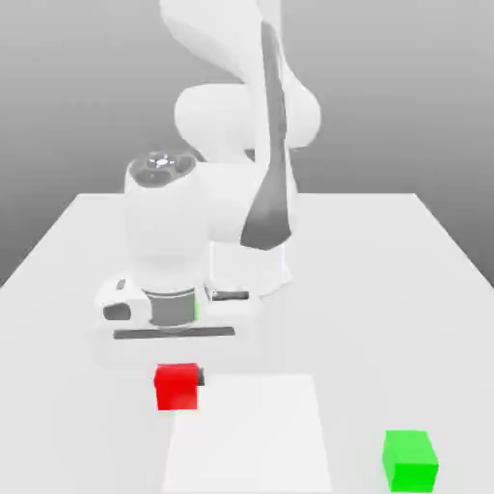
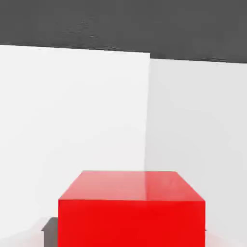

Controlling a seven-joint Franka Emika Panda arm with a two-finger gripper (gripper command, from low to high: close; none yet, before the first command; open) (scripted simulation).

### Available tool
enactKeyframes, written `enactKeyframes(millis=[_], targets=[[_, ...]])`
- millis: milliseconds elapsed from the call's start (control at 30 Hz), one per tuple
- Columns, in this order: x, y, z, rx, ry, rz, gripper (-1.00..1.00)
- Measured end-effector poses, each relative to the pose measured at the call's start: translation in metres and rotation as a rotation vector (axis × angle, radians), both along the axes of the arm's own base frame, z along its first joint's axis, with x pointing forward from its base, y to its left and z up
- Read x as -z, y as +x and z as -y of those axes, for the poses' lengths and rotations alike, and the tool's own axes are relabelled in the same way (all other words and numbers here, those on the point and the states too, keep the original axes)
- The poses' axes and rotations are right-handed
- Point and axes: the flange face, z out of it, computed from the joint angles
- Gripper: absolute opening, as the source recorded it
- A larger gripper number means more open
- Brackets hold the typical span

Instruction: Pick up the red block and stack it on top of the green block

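Pincer (image 1: 179, 379) clamped on its sides, a red block (image 1: 177, 389) looks light and rigid, best held mid-height across 2 opposite faces.

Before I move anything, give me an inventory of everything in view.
Red block: one, red, at the claw, by a corner of the white patch in the exterior view.
Green block: one, green, on the table toward the exterior view's right, nearest edge.
White patch: one, white, rectangular, on the table between the blocks as seen in the exterior view.
Table: one, pale grey, under everything.
Backdrop: one, grey, beyond the table.
Arm: one, white with grey parts, over the table.
Claw: one, dark-tipped, at the red block.
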Motion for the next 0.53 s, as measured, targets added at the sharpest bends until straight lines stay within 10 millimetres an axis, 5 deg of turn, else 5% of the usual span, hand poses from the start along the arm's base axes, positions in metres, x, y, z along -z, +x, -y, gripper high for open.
enactKeyframes(millis=[133, 267, 367, 400, 533], targets=[[-0.015, 0.037, -0.103, -0.149, -0.003, -0.002, -1.0], [-0.023, 0.046, -0.201, -0.273, 0.002, 0.001, -1.0], [0.01, 0.046, -0.233, -0.311, 0.003, 0.003, -1.0], [0.023, 0.046, -0.235, -0.315, 0.003, 0.002, 1.0], [0.023, 0.046, -0.235, -0.315, 0.003, 0.002, 1.0]])
